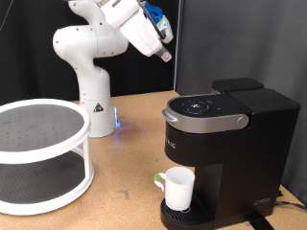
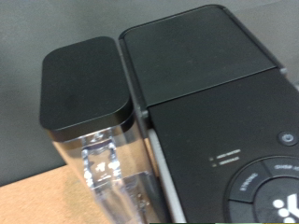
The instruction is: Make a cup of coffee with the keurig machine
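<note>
Cup: the cup (image 1: 177,187) is small, white and round. It stands upright with its open mouth up, on the round tray at the foot of the coffee machine, right under the brew head. A little green bit sticks out on its side toward the exterior view's left.

Coffee machine: the coffee machine (image 1: 225,149) is a big black box with a dull skin. It stands on the exterior view's right side. Its rounded head has a grey band and points toward the exterior view's left and bottom. Its lid is down. In the wrist view its flat black top (image 2: 210,65) shows from above, with round buttons at one corner.

Water tank: the water tank (image 2: 98,140) is see-through with a black lid. It sits tight against the machine's side.

Gripper: the gripper (image 1: 165,50) is high in the air, above the machine and well apart from it. I cannot tell if it is wide or narrow.

Robot base: the white robot base (image 1: 86,72) stands at the back.

Rack: a round white rack (image 1: 43,153) with two shelves is on the exterior view's left.

Surface: the surface (image 1: 125,158) is brown wood.

Room: the wall behind is dark.
</note>
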